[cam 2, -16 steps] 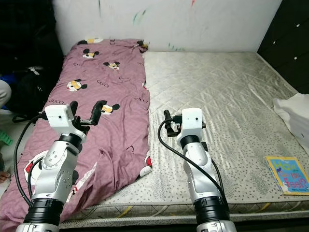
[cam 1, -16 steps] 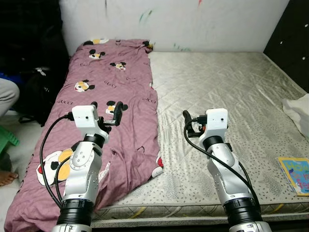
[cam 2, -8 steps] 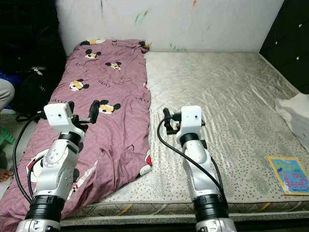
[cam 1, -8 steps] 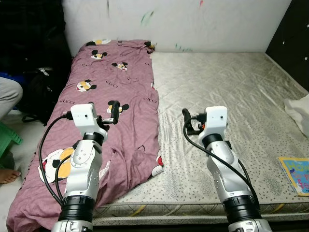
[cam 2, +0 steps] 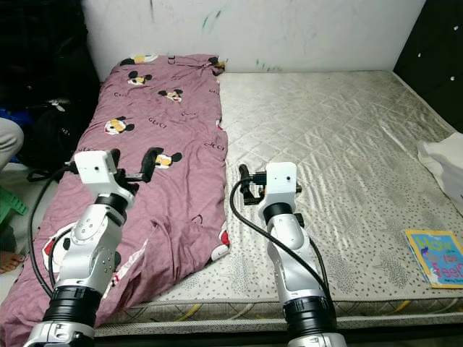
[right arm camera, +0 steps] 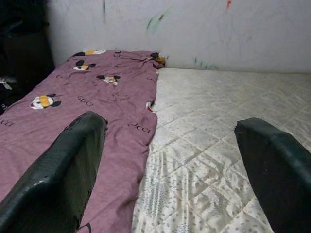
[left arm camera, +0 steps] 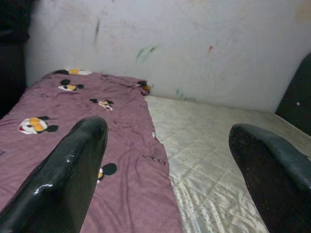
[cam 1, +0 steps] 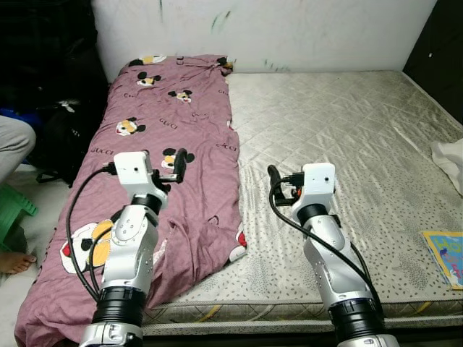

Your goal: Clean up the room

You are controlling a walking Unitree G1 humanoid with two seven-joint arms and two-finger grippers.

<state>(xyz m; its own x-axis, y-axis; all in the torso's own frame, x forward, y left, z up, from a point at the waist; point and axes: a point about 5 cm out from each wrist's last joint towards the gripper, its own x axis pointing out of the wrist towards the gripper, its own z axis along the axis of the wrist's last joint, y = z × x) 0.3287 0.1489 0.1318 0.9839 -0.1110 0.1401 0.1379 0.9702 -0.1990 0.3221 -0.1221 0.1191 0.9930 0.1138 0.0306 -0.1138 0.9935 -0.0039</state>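
A person sits at the far left edge, cut off by the frame: a grey-trousered knee (cam 1: 11, 144) and a bare foot (cam 1: 16, 262) on the floor show, next to a corner of a green plastic stool (cam 1: 13, 210). A dark bag or heap of dark cloth (cam 1: 61, 137) beside the bed is too shaded to identify. On the right side of the bed a white folded cloth (cam 2: 443, 163) and a colourful thin children's book (cam 2: 436, 257) both run off the frame edge; the book's cover text is too small to read. The mauve-pink cartoon-mouse print bedsheet (cam 1: 170, 123) lies along the left strip of the pale grey quilted bare mattress (cam 1: 347, 130), reaching from the wall end down to the near edge. Its lower part is bunched and folded, and its left side drapes over the mattress edge toward the floor. The white wall (cam 1: 289, 29) behind carries small crayon-like marks. The left gripper (left arm camera: 165, 179) hovers above the sheet's middle, its two black fingers (left arm camera: 63, 179) spread wide with nothing between them. The right gripper (right arm camera: 170, 170) hangs over the bare mattress just beside the sheet's inner border, fingers (right arm camera: 58, 170) likewise held wide apart and empty. Neither gripper touches the fabric.
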